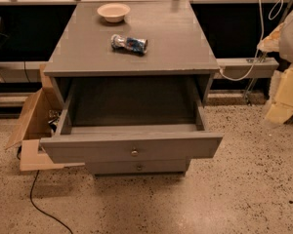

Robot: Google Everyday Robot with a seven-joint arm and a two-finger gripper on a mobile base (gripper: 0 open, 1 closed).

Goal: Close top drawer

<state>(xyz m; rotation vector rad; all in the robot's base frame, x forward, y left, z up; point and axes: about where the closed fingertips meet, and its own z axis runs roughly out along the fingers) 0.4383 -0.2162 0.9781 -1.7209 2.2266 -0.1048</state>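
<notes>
The top drawer of the grey cabinet is pulled far out toward me. Its wide flat front has a small brass knob at centre, and its inside looks empty. A pale cream shape at the right edge looks like my arm and gripper. It hangs to the right of the cabinet, well apart from the drawer front and well above it.
A white bowl and a crushed can lie on the cabinet top. A lower drawer front sits under the open one. An open cardboard box stands left of the cabinet. A black cable runs over the speckled floor.
</notes>
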